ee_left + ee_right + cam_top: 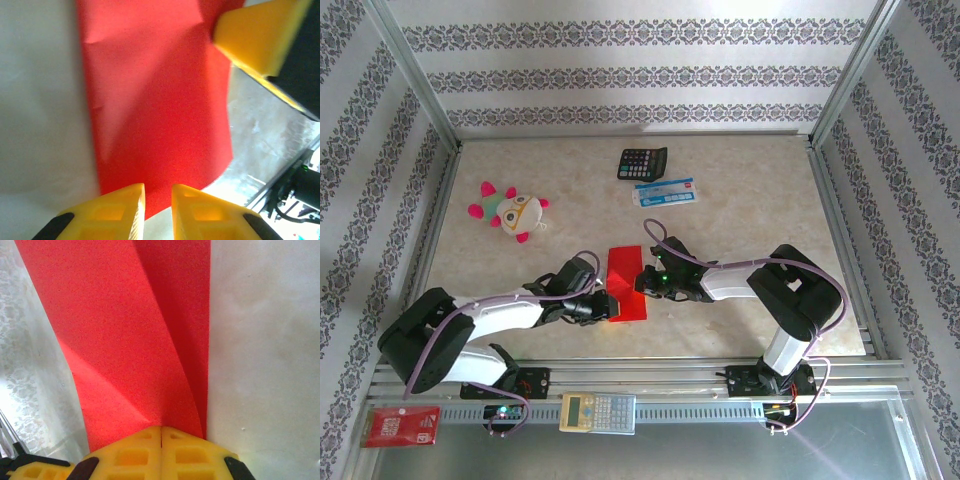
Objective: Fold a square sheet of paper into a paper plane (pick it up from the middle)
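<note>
— Paper (626,283) first: where does it lie?

— In the middle of the counter (750,170), between the two arms. It is red and partly folded. One flap stands up off the rest.

— And the right pincer (161,432)?

— It is clenched on the paper. Its yellow fingers are pressed together with no gap, and the red layers run into a crease right at their tips.

— The left pincer (158,192)?

— Its fingers stand a little apart, with a narrow slot between them, at one edge of the paper. The sheet lies flat beneath them there, and nothing looks caught between them.

— Anything else about?

— A black calculator (642,162) and a blue-and-white packet (665,192) sit near the far edge. A plush toy (510,210) is off to the left. All three are well apart from the paper. A second calculator (597,411) and a small red packet (400,425) lie along the metal rail (700,410) by the arm bases.
</note>
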